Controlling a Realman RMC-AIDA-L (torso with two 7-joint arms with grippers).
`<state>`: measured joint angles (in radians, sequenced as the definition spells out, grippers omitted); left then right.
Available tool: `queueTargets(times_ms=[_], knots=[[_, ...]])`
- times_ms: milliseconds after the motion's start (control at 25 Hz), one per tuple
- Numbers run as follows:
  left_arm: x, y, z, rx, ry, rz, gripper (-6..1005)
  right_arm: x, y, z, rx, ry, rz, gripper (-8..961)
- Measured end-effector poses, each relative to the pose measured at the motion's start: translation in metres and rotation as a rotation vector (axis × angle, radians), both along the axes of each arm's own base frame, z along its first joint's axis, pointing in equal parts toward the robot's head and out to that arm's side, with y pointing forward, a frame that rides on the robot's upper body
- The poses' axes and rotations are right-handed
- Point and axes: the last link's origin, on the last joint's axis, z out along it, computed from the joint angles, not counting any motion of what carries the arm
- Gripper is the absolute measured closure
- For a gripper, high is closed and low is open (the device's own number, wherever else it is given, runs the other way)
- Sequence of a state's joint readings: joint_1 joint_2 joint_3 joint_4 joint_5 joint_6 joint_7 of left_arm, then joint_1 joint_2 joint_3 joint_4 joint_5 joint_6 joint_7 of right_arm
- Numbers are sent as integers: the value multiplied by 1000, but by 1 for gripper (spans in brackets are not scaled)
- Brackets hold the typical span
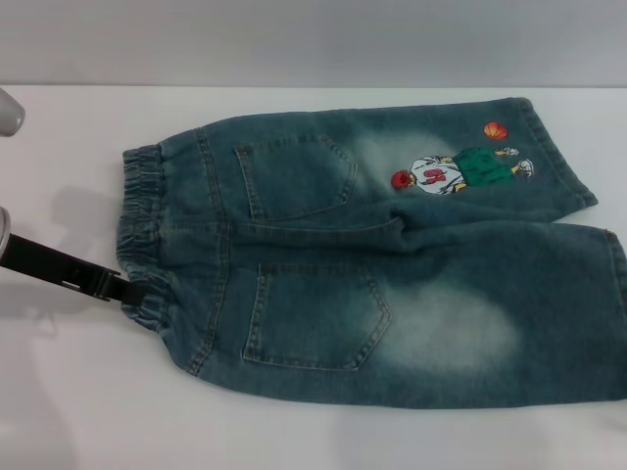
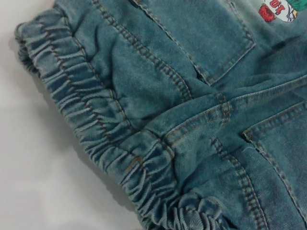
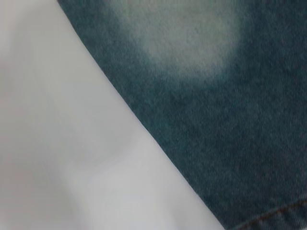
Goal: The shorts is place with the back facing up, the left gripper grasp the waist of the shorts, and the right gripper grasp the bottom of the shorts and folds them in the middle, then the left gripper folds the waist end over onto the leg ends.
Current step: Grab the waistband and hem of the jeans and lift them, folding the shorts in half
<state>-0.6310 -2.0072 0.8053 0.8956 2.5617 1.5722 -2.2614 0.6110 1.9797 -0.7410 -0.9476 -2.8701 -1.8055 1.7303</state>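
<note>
Denim, faded blue-green and fairly thick, so expect the shorts [image 1: 372, 264] to drape softly but with some weight and stiffness at the seams; they won't slip on you. They lie flat on the white table [image 1: 59, 411], back pockets up, waistband [image 1: 142, 235] toward the robot's left and the leg ends [image 1: 612, 323] toward its right. Your left gripper [image 1: 116, 289] reaches in low from the left, its black tip touching the nearer part of the gathered elastic; you cannot tell whether it has closed on the cloth. The right gripper itself is not visible; its wrist camera looks down on the near leg's edge [image 3: 201, 143] by the pale faded patch. Take the waist through the full elastic ruffle, which bunches and grips well, and take the leg at its stitched hem, the firmest edge there.
</note>
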Motion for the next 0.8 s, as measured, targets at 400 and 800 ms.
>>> queueTargets(times_ms=[400,800], knots=[[-3,-2,0,-3,2,2,954,-5,3,-1,7,5,16,325],[-5,-2,2,-2,9,1,954,-15,7,-4,14,5,48,323]])
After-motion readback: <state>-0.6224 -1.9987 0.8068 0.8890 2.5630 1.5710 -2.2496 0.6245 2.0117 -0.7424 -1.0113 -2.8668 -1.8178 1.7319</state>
